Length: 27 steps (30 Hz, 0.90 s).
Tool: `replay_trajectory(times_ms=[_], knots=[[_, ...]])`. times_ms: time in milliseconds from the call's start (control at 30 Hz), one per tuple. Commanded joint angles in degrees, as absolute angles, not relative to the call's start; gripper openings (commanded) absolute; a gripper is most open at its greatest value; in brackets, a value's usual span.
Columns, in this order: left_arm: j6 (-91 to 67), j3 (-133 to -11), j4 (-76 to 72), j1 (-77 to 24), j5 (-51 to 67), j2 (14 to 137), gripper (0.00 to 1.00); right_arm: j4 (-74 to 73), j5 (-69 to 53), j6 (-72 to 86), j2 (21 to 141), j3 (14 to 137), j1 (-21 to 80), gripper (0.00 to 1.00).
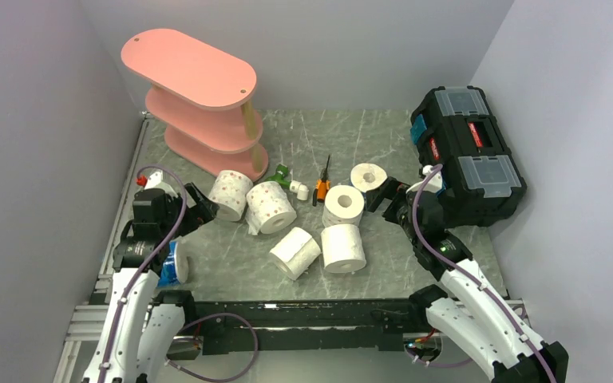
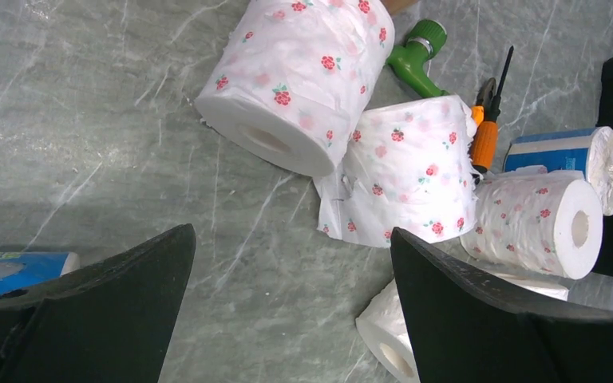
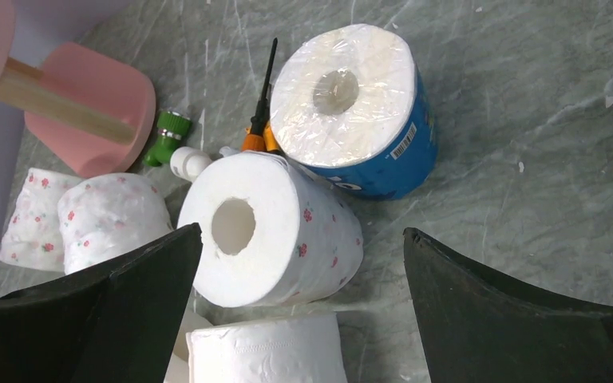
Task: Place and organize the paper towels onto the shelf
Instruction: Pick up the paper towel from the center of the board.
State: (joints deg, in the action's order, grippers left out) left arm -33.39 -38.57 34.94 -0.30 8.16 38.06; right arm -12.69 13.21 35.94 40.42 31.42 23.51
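Short, fat white paper towels point(image 1: 343, 247), some plain, some dotted with pink flowers, two wrapped in blue, lie scattered across the middle of the desk point(image 1: 383, 136). The pink three-tier shelf point(image 1: 191, 68) stands far left. The left pincer point(image 2: 287, 239) and right pincer point(image 3: 302, 231) gape wide, holding nothing.

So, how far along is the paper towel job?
Nothing looks done: the shelf shows no paper towels. Nothing is in hand: the left claw and the right claw are open and empty. Left to do: all those in view lie on the table.

No legible text anywhere.
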Motion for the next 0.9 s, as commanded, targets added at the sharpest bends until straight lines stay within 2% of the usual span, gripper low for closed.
replay_trajectory(times_ms=[0, 367, 600, 867], knots=[[-32.0, -38.7, 33.4, -0.2, 8.4, 35.9, 0.99, -10.0, 12.7, 34.2, 40.0, 32.2, 23.6, 1.00], [-30.9, -37.6, 31.2, -0.9, 10.3, 35.1, 0.99, -10.4, 8.6, 32.3, 40.8, 33.4, 23.5, 1.00], [-32.2, -40.6, 33.7, -13.0, -3.0, 35.3, 0.99, -13.0, 9.4, 33.2, 41.4, 35.8, 23.6, 1.00], [-35.6, -38.2, 29.8, -15.9, -2.8, 32.6, 0.99, -15.9, 11.1, 38.6, 40.5, 38.5, 23.5, 1.00]])
